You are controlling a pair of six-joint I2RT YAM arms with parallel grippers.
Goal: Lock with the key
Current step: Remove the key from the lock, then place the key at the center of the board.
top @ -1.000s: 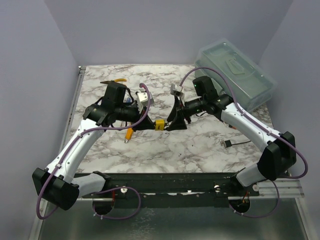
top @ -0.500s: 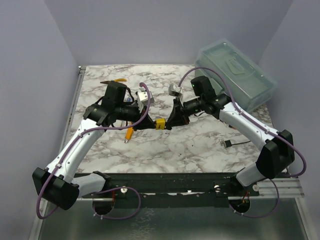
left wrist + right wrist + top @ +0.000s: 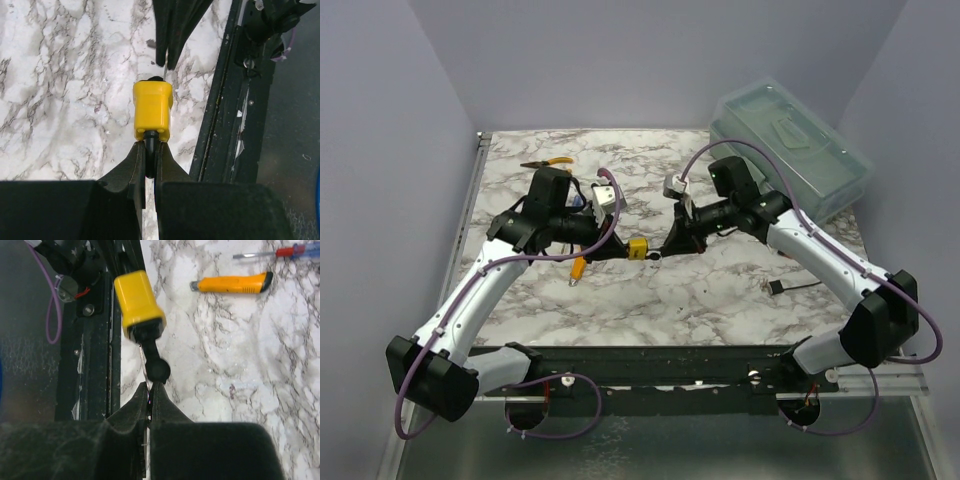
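Note:
A yellow padlock [image 3: 638, 247] hangs in the air between my two arms. My left gripper [image 3: 150, 150] is shut on its black shackle [image 3: 150, 142], and the yellow body [image 3: 152, 111] sticks out past the fingertips. The key [image 3: 158, 371], with a round black head, sits in the far end of the padlock [image 3: 139, 300]. My right gripper [image 3: 151, 387] is shut on a thin metal ring [image 3: 146, 371] that hangs beside the key's head. The head touches the fingertips. From above, the right gripper [image 3: 665, 248] meets the lock from the right.
On the marble table lie an orange utility knife [image 3: 232, 284], a red-handled screwdriver [image 3: 280, 252] and pliers [image 3: 548, 165]. A clear plastic box [image 3: 790, 145] stands at the back right. A small black plug on a cable [image 3: 778, 287] lies at the right. The black frame rail [image 3: 225, 100] runs in front of the lock.
My right gripper was open a second ago; it has come in to the key end of the padlock and shut there. The left arm and the lock have stayed put.

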